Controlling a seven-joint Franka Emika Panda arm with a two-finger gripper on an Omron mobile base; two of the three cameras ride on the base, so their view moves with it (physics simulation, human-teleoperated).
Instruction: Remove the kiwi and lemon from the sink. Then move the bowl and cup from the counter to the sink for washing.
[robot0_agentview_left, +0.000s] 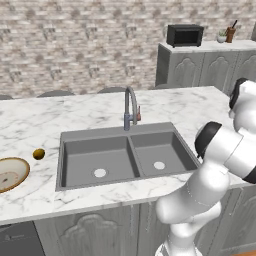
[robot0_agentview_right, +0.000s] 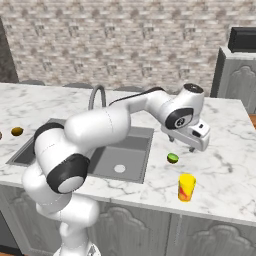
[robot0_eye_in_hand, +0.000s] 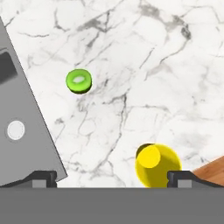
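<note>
Yellow cup (robot0_agentview_right: 186, 187) waits on the counter (robot0_agentview_right: 225, 165) below the gripper (robot0_agentview_right: 192, 148), whose fingers are apart, ready to grab it.

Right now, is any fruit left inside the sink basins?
No: in the left base view both basins of the sink hold nothing but their drains.

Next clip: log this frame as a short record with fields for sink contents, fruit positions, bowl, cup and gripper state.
sink: both basins hold no items
kiwi: green, on the counter right of the sink
lemon: on the counter left of the sink
bowl: on the counter, near the lemon
cup: yellow, upright near the counter's front edge
gripper: open, holding nothing, above the counter near the kiwi
</note>
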